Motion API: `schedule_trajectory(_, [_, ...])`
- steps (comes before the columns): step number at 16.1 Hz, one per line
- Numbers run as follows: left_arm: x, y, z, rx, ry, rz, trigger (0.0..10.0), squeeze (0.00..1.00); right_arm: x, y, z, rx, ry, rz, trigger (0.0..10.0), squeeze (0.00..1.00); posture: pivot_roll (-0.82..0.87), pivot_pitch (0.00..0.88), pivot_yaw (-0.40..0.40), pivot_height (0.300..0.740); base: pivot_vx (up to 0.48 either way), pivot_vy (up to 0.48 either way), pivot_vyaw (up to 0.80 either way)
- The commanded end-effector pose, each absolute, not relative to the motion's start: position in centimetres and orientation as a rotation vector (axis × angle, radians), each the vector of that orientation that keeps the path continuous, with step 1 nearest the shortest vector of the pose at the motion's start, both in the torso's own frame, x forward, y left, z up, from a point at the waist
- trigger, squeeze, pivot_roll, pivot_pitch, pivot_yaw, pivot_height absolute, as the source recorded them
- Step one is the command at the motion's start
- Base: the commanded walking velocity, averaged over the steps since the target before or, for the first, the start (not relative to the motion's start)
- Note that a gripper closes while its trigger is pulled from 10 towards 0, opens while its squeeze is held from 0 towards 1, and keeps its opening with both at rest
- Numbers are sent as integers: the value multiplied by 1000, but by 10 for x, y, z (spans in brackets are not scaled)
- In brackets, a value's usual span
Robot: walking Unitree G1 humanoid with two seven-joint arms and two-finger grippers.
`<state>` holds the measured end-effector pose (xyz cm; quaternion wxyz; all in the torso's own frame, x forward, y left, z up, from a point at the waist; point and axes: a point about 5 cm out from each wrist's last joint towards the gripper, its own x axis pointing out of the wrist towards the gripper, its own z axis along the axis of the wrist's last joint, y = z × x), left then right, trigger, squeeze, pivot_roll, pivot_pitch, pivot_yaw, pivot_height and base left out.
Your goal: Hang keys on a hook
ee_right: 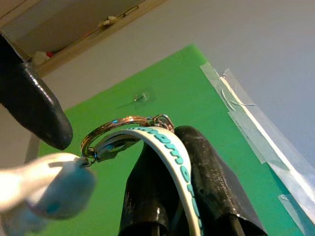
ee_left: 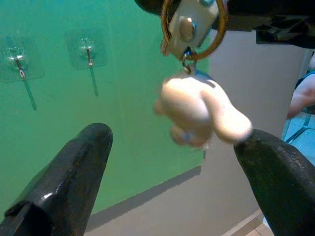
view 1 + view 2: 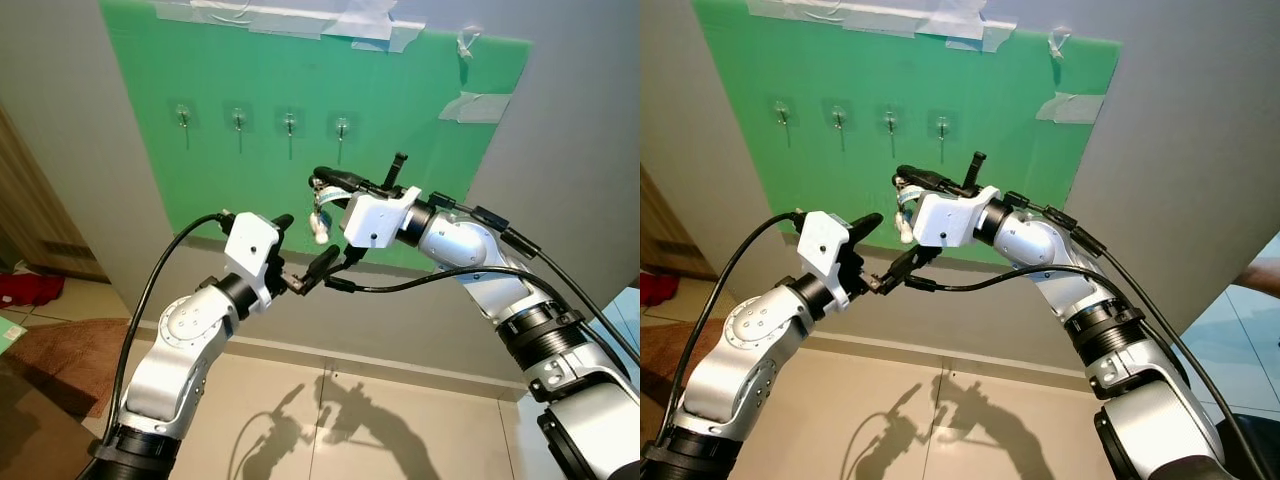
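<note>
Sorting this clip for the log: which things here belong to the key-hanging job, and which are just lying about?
Job:
- keys, ring and pale charm, held by the right gripper
- hooks on the green board
- left gripper, open, just below the keys

Just about:
- red cloth on the floor
- brown mat

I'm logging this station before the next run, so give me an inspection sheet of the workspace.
Surface: green board taped to a grey wall.
Job's things: four clear hooks in a row, all bare; key ring with a white-and-teal strap and a pale charm hanging below it.
Clutter: red item on the floor at left.
Grippers: right end effector shut on the strap, below the rightmost hook; left end effector open, just under the charm.
Cables: black cable looping under the right arm.
Surroundings: tiled floor, brown mat.
</note>
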<state>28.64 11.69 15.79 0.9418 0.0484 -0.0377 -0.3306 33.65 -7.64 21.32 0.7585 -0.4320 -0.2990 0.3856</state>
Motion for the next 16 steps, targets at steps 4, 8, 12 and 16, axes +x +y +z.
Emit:
schedule_trajectory(4, [289,117,161,111,-89,-668,10000,0,333,-79,213,-932,-628,860,0,0,-65,0,15,740,0,0,0])
schedule_trajectory(8, [289,116,164,97,-99,-674,9255,0,333,-80,210,-938,-614,861,0,0,-64,0,14,740,0,0,0])
schedule_trajectory(12, [290,116,166,78,-106,-676,0,0,333,-79,209,-938,-606,864,0,0,-61,0,14,740,0,0,0])
schedule_trajectory(16, [291,115,168,77,-117,-686,0,0,333,-77,209,-939,-610,866,0,0,-60,0,17,740,0,0,0])
